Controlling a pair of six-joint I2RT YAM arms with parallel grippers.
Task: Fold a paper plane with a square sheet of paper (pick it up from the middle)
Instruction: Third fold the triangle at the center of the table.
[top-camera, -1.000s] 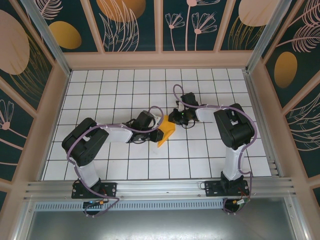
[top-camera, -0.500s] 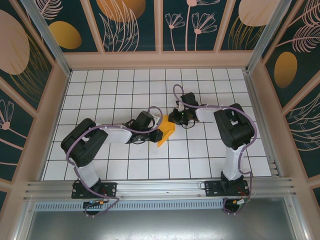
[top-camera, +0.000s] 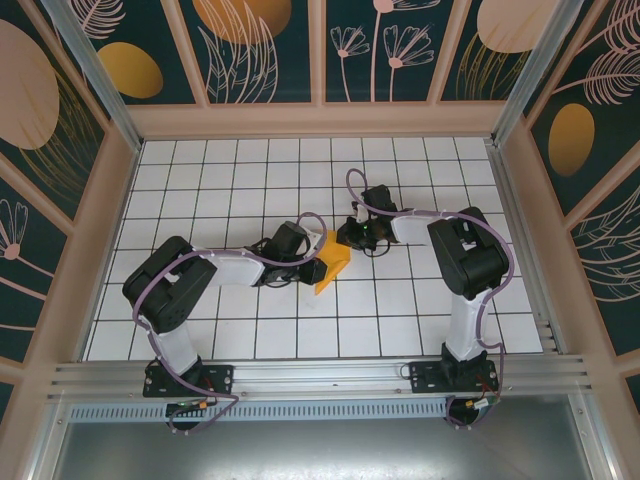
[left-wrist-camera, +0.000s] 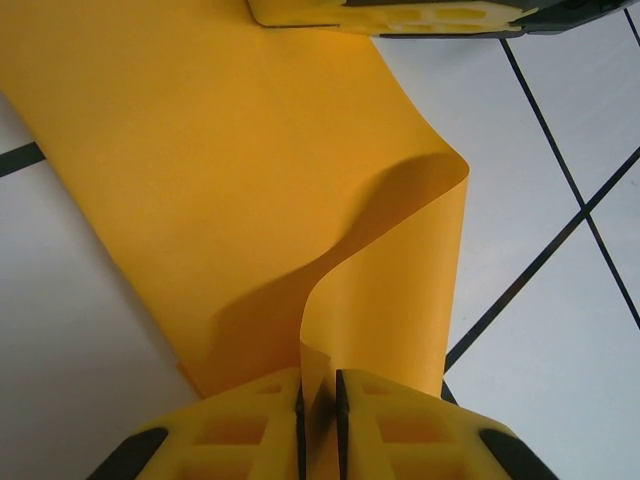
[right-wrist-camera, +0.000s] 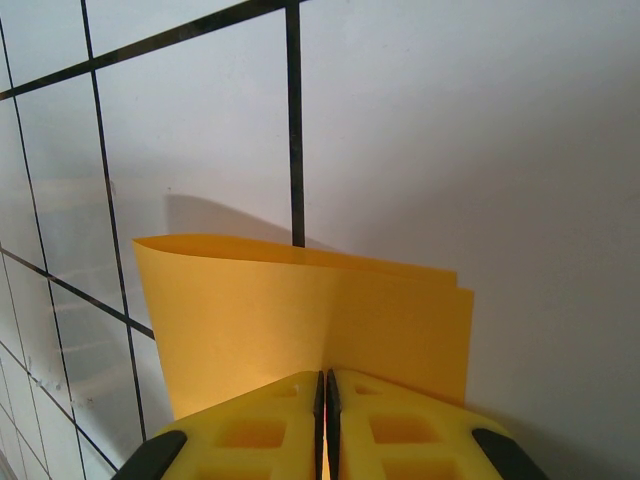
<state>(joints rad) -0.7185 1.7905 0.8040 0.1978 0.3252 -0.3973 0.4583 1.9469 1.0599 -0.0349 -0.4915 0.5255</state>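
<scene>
The square sheet of paper (top-camera: 332, 262) is orange-yellow and lies partly curled between my two grippers near the middle of the tiled table. My left gripper (top-camera: 318, 258) pinches one raised edge; in the left wrist view that edge of the paper (left-wrist-camera: 250, 190) stands up between the yellow pads (left-wrist-camera: 240, 425) of the left gripper (left-wrist-camera: 318, 400). My right gripper (top-camera: 349, 243) is at the opposite side, not yet closed on it; in the right wrist view the paper (right-wrist-camera: 290, 315) shows as two bowed layers rising from the right gripper (right-wrist-camera: 325, 385), whose jaws are still slightly open.
White tiled table (top-camera: 240, 180) with black grid lines, walled by patterned panels (top-camera: 250, 50). An aluminium rail (top-camera: 320, 375) runs along the near edge by the arm bases. Open tiles lie behind and to both sides of the arms.
</scene>
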